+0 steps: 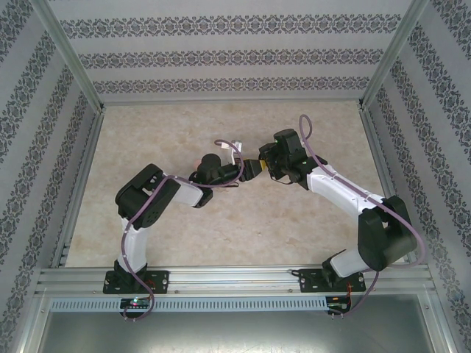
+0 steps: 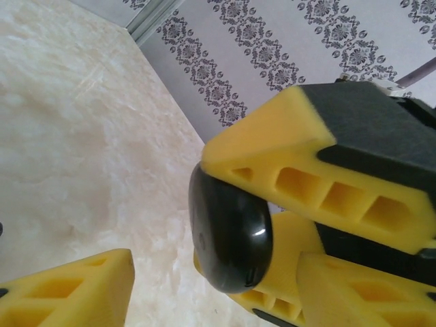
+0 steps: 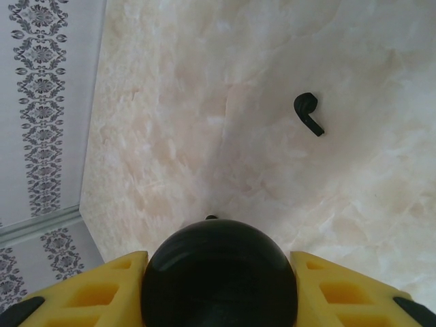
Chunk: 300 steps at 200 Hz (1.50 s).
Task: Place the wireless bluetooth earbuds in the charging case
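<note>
Top view: both arms reached in over mid desk (image 1: 184, 243). Left pincer (image 1: 235, 174) & right pincer (image 1: 256, 166) met tip to tip.

Left wrist view: right pincer's yellow fingers (image 2: 306, 170) clamped a glossy black charging case (image 2: 231, 235), one above & one below. Left pincer's own fingers (image 2: 68, 293) stood apart on either side of the case, w/ a clear gap at the lower-left one, so it was open, gripping nothing.

Right wrist view: case sat btwn the right pincer's fingers, gripped. One black earbud (image 3: 308, 113) lay on its side on the desk, well apart from the case.
</note>
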{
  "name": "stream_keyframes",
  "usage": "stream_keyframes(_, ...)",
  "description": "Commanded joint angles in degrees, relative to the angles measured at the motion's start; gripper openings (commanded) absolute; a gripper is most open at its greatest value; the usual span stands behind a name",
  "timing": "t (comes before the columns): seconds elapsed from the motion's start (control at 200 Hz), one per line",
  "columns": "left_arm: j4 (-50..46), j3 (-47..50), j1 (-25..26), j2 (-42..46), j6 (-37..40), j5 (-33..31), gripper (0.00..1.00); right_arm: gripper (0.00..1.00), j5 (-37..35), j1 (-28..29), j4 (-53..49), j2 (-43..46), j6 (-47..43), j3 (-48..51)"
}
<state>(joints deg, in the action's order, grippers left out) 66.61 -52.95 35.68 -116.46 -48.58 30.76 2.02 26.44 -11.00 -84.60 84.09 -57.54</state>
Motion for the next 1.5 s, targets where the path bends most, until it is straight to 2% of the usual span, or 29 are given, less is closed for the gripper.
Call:
stream_keyframes(0.0,4.8,-1.5,0.7,-1.6,-1.2,-1.1,0.59,0.29,0.3,-0.2,0.8,-0.5,0.5,-0.3)
stream_keyframes(0.47,5.8,-3.2,0.7,-3.1,-2.1,-2.3,0.51,0.28,0.8,-0.1,1.3,-1.4,0.5,-0.5)
stream_keyframes(0.824,7.0,-4.5,0.8,-4.8,-3.5,-1.9,0.31,0.27,0.9,-0.1,2.0,-1.7,1.0,-0.5)
stream_keyframes(1.014,6.9,-4.8,1.0,-5.3,-4.0,-0.9,0.12,0.29,0.9,-0.2,2.9,-1.8,1.5,-0.8)
stream_keyframes(1.114,6.9,-4.7,1.0,-5.1,-4.4,-1.0,0.01,0.36,0.9,-0.5,3.7,-1.8,1.7,-1.2)
stream_keyframes(1.209,6.9,-4.6,0.9,-4.8,-5.0,-1.0,0.00,0.60,1.7,-2.1,7.1,-1.5,1.5,-1.1)
stream_keyframes(1.279,6.8,-4.2,0.6,-4.3,-5.2,-0.9,0.00,0.70,2.3,-4.2,9.3,-0.2,0.6,-0.6)
stream_keyframes(1.409,6.0,-2.7,-1.7,-2.3,-5.8,1.4,0.00,0.73,6.1,-9.3,10.2,2.9,-5.6,0.2)
stream_keyframes(1.494,4.8,-2.2,-4.0,-0.5,-5.7,5.3,0.00,0.73,11.0,-12.6,10.3,4.2,-12.6,1.1)
